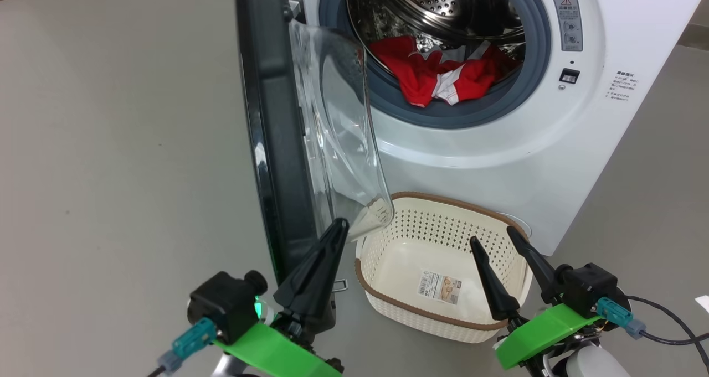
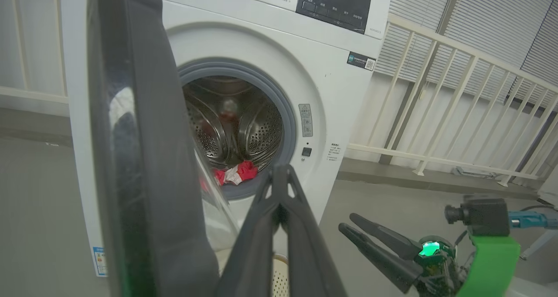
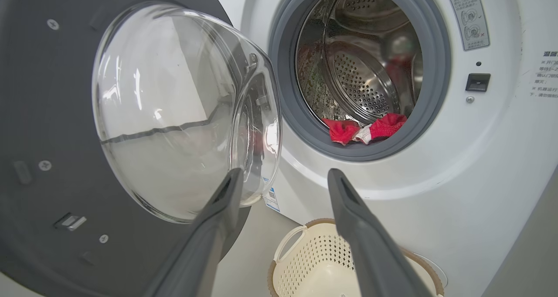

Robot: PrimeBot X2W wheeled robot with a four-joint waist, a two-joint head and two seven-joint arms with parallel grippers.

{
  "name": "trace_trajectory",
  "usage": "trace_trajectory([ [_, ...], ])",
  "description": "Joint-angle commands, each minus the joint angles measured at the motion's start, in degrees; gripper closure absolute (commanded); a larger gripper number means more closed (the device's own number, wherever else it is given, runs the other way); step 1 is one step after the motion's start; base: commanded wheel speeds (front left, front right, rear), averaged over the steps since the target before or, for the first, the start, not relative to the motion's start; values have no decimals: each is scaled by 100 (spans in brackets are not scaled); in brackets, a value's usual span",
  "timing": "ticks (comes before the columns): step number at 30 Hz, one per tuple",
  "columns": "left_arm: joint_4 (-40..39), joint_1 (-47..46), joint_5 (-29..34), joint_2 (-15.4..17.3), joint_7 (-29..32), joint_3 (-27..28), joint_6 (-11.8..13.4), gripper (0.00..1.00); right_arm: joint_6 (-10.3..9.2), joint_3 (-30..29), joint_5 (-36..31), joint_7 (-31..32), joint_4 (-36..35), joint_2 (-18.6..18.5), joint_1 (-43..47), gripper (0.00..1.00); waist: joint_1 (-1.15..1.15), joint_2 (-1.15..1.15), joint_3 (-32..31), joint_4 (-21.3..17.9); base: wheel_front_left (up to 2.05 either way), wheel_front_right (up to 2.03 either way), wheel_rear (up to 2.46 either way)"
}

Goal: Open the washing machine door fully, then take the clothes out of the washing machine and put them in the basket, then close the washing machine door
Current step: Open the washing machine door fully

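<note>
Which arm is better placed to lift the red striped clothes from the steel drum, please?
Right: the right gripper is open and faces the clothes; the shut left gripper sits beside the black-rimmed door.

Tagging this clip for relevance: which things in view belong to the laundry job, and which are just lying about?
Job: washing machine, washing machine door, red clothes, basket.
Lying about: white railing, slatted grey wall.
</note>
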Motion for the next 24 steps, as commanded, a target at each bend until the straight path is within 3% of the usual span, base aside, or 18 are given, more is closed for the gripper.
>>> trace_trajectory([
  [1, -98, -51, -18, 69, 24, 168, -10, 100, 37, 110, -60, -52, -143, 21, -190, 0, 0, 0, -4, 0, 0, 0, 0],
  [11, 349, 80, 48, 206, 275, 200, 231, 100, 37, 98, -140, -52, -186, 21, -180, 0, 0, 0, -3, -5, 0, 0, 0],
  [24, 359, 220, -88, 302, 383, 484, 550, 100, 37, 68, -132, -52, -235, 21, -144, 0, 0, 0, 36, 118, 0, 0, 0],
])
